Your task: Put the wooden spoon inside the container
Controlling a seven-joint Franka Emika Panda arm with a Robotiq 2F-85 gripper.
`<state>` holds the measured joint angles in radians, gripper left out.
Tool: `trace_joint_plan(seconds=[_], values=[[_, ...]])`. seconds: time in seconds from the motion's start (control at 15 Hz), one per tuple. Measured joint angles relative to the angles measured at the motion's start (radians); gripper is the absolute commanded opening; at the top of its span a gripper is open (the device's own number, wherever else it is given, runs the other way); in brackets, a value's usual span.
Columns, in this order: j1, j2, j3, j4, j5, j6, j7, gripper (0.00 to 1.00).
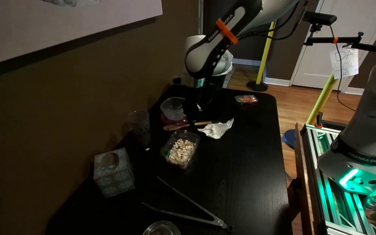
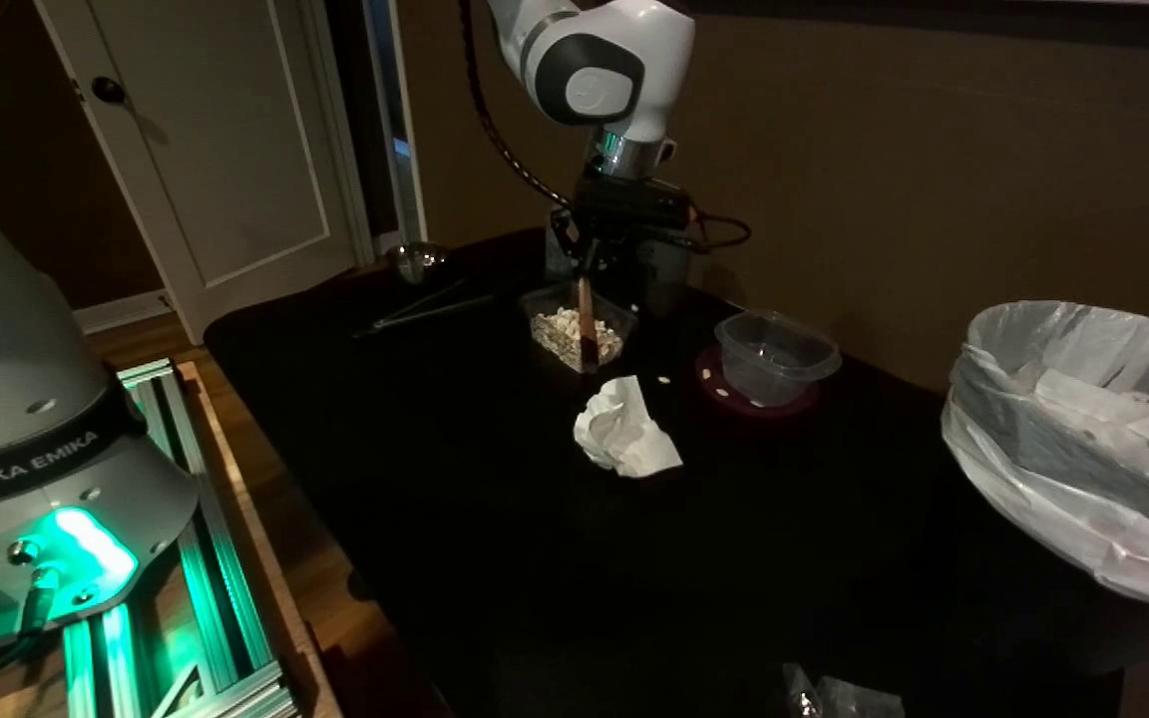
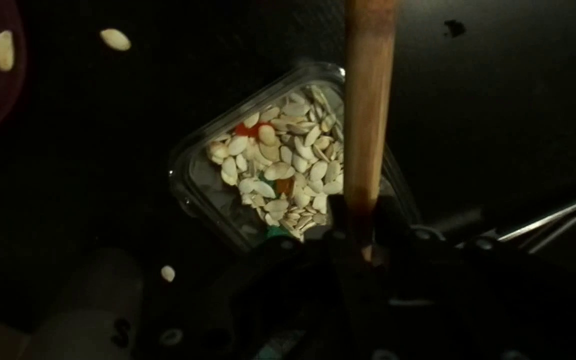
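Observation:
The wooden spoon (image 2: 586, 321) is a slim tan stick held in my gripper (image 2: 588, 267). In the wrist view my gripper (image 3: 360, 220) is shut around the spoon (image 3: 369, 100), which runs up past the frame's top. The spoon lies across a clear container of pale seeds (image 3: 288, 170); it also shows in an exterior view (image 2: 557, 344). I cannot tell if they touch. A clear empty bowl (image 2: 774, 364) sits on a dark red lid. In the other exterior view, my gripper (image 1: 201, 106) also holds the spoon (image 1: 203, 123), which shows beside crumpled paper.
Crumpled white paper (image 2: 624, 429) lies before the seed container. Metal tongs (image 1: 219, 222) and a small round bowl (image 1: 162, 228) are on the black table. A tissue box (image 1: 114, 173) and a tall cup (image 1: 140, 125) stand by the wall. A lined bin (image 2: 1063, 449) stands at the table's end.

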<state>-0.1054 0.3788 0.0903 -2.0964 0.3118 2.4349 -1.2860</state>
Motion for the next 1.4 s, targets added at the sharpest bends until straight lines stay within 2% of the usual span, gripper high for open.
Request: trace_joint_plan(seconds=[0.07,0.13,0.33,0.6,0.73,1.13,1.4], values=[[0.005,-0.014,0.008,-0.024,-0.010,0.024,-0.004,0.18],[0.006,-0.024,0.015,-0.040,-0.014,0.024,-0.010,0.04],[0.005,-0.034,0.020,-0.051,-0.015,0.038,-0.018,0.04],[0.005,-0.035,0.027,-0.084,-0.053,0.258,-0.103,0.04],[0.005,-0.034,0.026,-0.109,-0.134,0.317,-0.130,0.04],[0.006,-0.034,-0.002,-0.161,-0.403,0.330,-0.165,0.04],[0.027,-0.034,-0.026,-0.170,-0.509,0.349,-0.135,0.04]])
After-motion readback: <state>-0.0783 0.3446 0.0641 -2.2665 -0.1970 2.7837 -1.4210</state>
